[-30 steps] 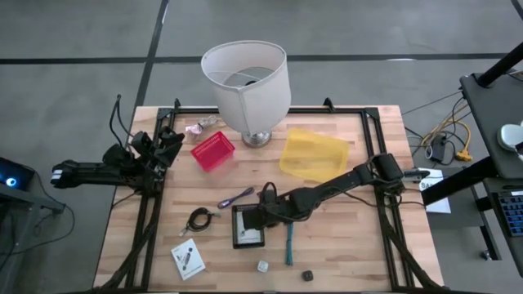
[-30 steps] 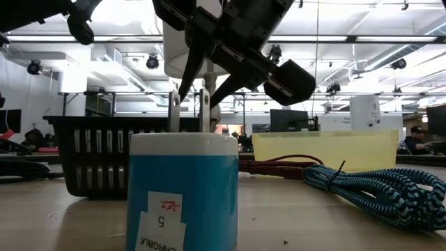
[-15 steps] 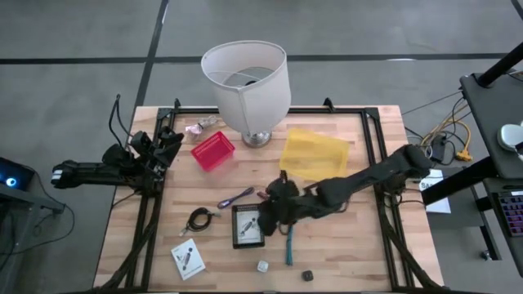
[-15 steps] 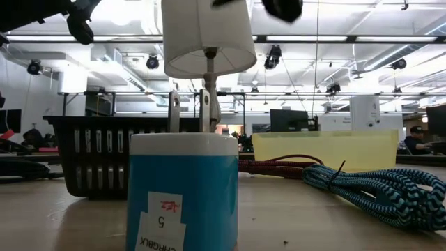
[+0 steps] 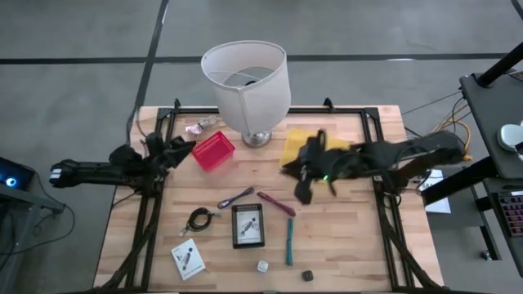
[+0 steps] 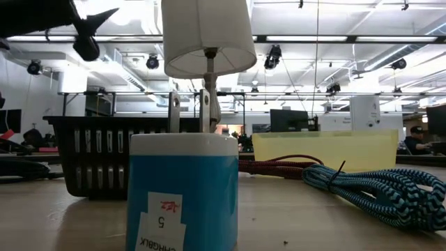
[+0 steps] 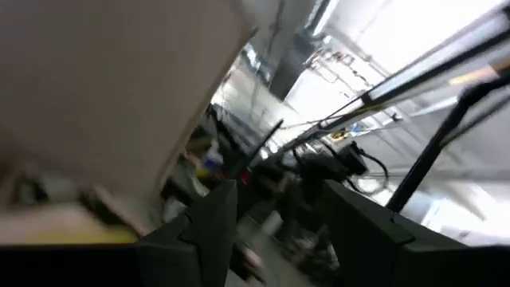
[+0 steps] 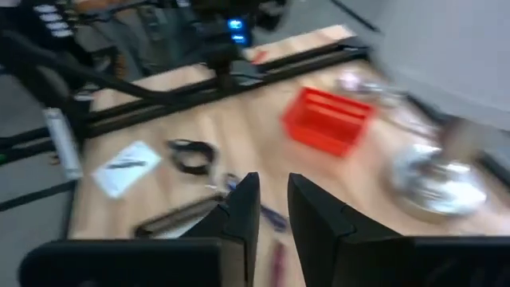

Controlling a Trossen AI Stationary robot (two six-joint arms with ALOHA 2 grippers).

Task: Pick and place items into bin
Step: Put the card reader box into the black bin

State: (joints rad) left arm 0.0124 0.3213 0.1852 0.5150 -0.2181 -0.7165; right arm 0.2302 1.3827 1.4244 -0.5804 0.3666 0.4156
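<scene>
The items lie on the near half of the wooden table: a purple strip (image 5: 235, 198), a dark red strip (image 5: 276, 203), a black coiled cable (image 5: 198, 219), a black card (image 5: 248, 225), a white printed card (image 5: 187, 258), a teal stick (image 5: 289, 241), a white cube (image 5: 263, 266) and a dark cube (image 5: 307, 276). A yellow bin (image 5: 327, 145) and a small red bin (image 5: 212, 151) stand farther back. My right gripper (image 5: 304, 184) (image 8: 273, 209) hangs high over the yellow bin's near edge, its fingers a narrow gap apart and empty. My left gripper (image 5: 184, 147) (image 7: 279, 223) is open beside the red bin.
A large white lampshade on a metal foot (image 5: 247, 82) stands at the far middle, with a pink wrapped thing (image 5: 200, 125) to its left. Black rails (image 5: 147, 220) run along both table sides. The low view shows a blue charger block, a black basket (image 6: 97, 153) and a teal braided cable (image 6: 376, 192).
My right gripper has risen from the black card and swung toward the far right, over the yellow bin's near edge, rolling as it went. It carries nothing. The black card stays where it was. My left gripper has rolled about its own axis in place.
</scene>
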